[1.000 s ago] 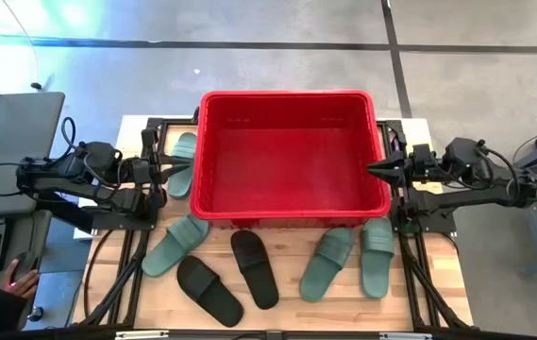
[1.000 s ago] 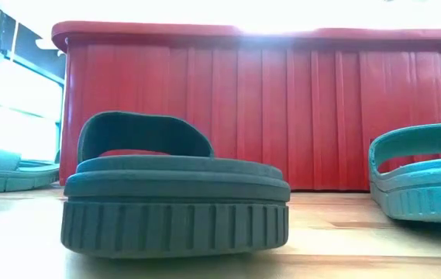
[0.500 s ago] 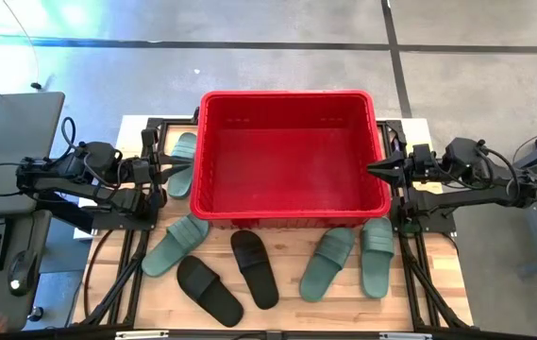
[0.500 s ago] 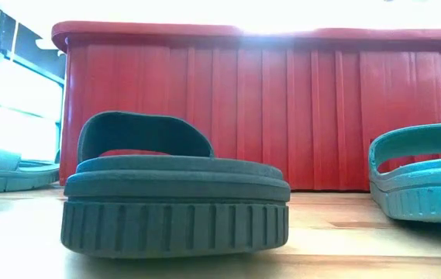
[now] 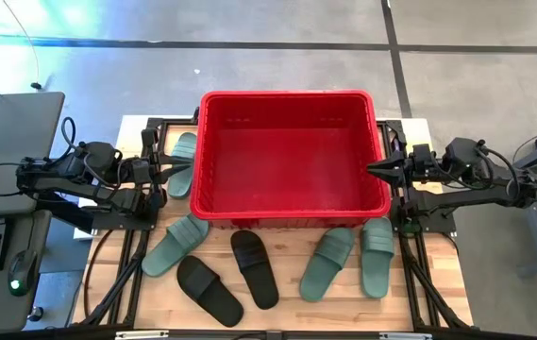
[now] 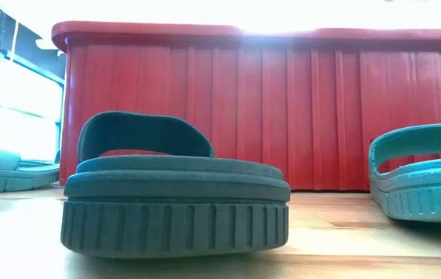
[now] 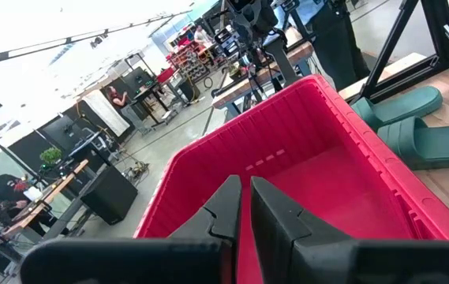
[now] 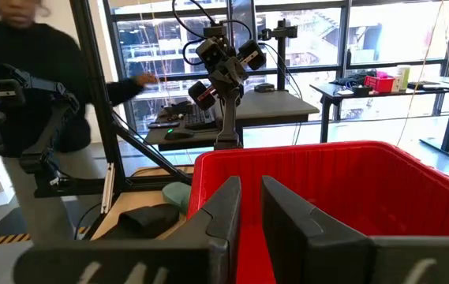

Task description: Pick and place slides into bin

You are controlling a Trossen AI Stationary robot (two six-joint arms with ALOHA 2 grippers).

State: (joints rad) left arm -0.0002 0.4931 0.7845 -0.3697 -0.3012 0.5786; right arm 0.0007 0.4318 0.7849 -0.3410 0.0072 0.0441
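While the bin (image 5: 292, 156) stands at the far middle of the table (image 5: 287, 297) with nothing inside, all six slides lie outside it. One green slide (image 5: 182, 162) lies against its left wall. A green slide (image 5: 176, 245), two black slides (image 5: 254, 267) and two green slides (image 5: 377, 256) lie on the wood near its front wall. The left gripper (image 5: 181, 167) and right gripper (image 5: 375, 169) wait at the bin's sides, fingers nearly together, holding nothing.
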